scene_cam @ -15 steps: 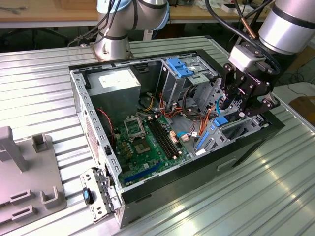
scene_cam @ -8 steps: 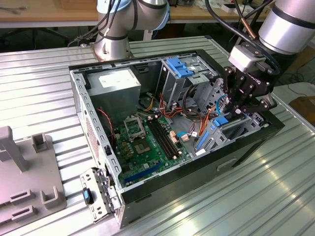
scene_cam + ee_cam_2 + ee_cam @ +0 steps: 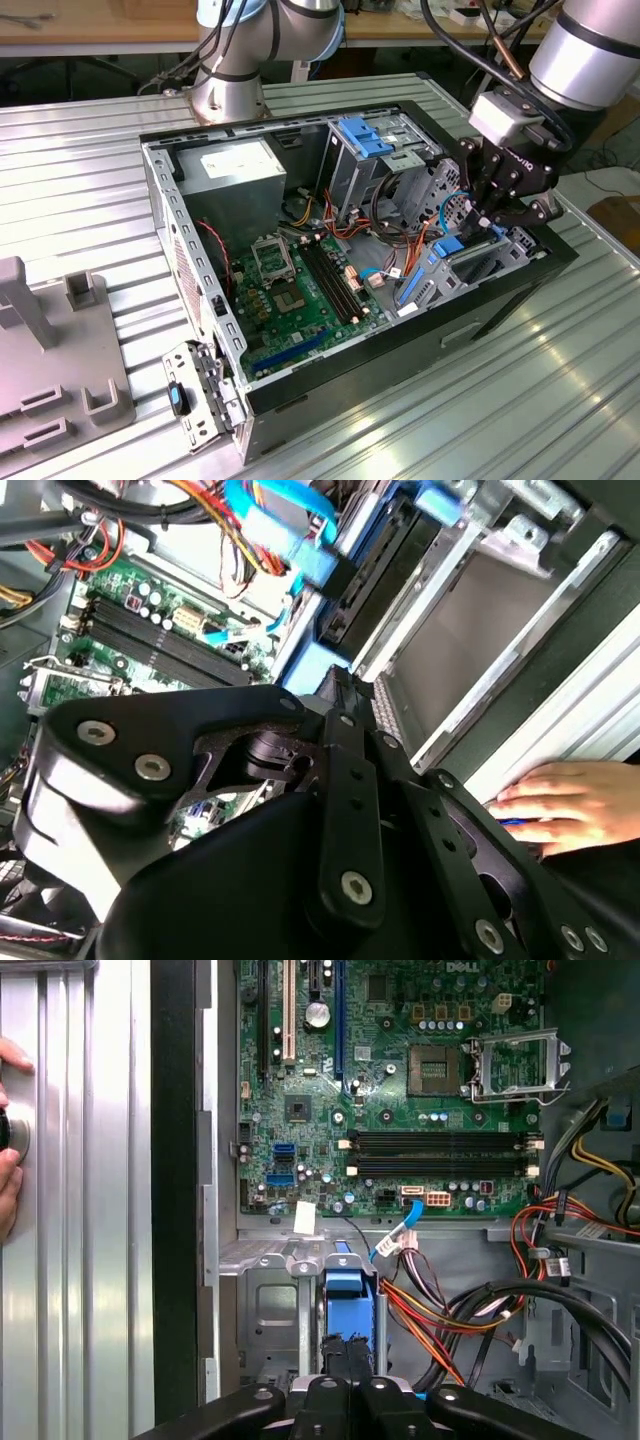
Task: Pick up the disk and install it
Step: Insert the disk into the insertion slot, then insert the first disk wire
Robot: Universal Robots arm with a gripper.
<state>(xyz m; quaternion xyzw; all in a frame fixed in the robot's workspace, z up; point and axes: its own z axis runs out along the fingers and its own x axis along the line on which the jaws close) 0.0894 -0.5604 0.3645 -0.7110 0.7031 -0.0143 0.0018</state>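
Snugly, the tool point(image 3: 348, 1358) sits shut at the disk point(image 3: 348, 1290) bay point(image 3: 265, 1310), cables point(image 3: 470, 1305) crowding beside, a hand point(image 3: 575, 802) outside the case point(image 3: 172, 1210).

Bright, even overhead light. Glare streaked the ribbed metal table point(image 3: 520, 390) in the exterior view. The case point(image 3: 350, 372) interior sat in soft shadow. Bay frame point(image 3: 530, 545) highlights blew out. The motherboard point(image 3: 400, 1090) was evenly lit.
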